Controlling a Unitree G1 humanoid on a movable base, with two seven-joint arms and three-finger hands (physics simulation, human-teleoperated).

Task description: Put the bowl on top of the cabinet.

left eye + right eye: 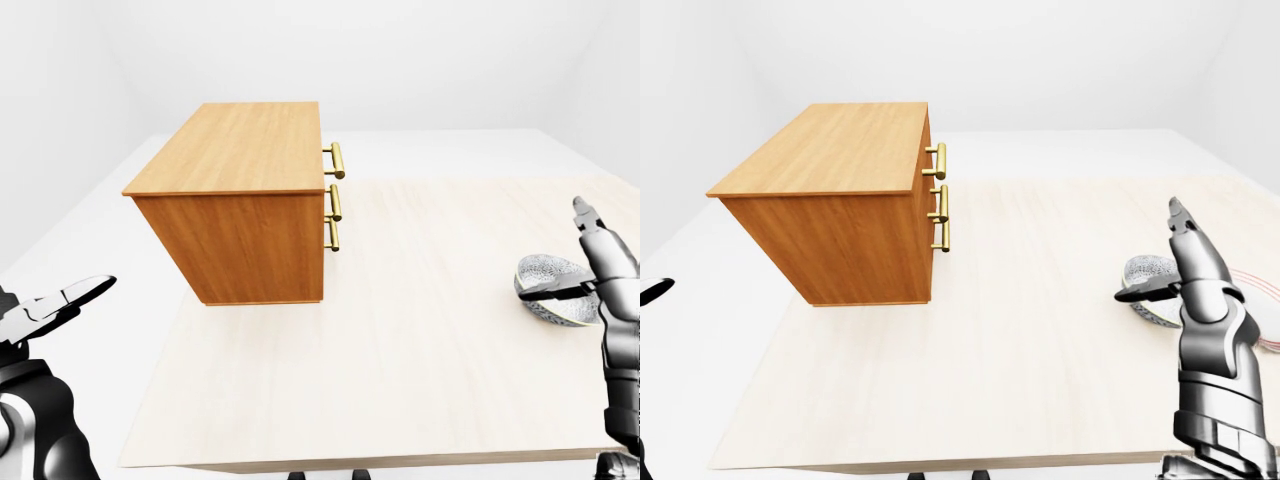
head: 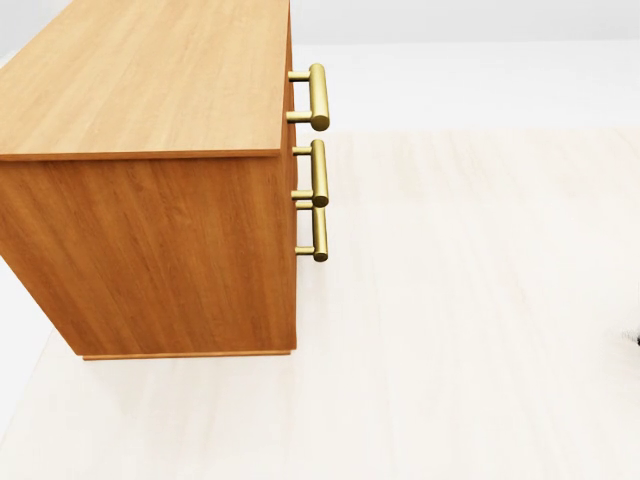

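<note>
Right hand (image 1: pixel 1200 280) at the bowl (image 1: pixel 1143 270), right of the cabinet (image 1: pixel 830 150), closure unclear: pinch the rim firmly before lifting level.

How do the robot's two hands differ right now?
The right hand stands at the bowl near the table's right edge, with a dark finger across the bowl. The left hand hangs off the table's left edge, near nothing. The right hand's fingers reach in over the bowl, while the left hand's point sideways, toward the table. Whether the right hand grips the bowl is unclear, but the left hand is plainly empty. Both have the same black-and-silver build.
</note>
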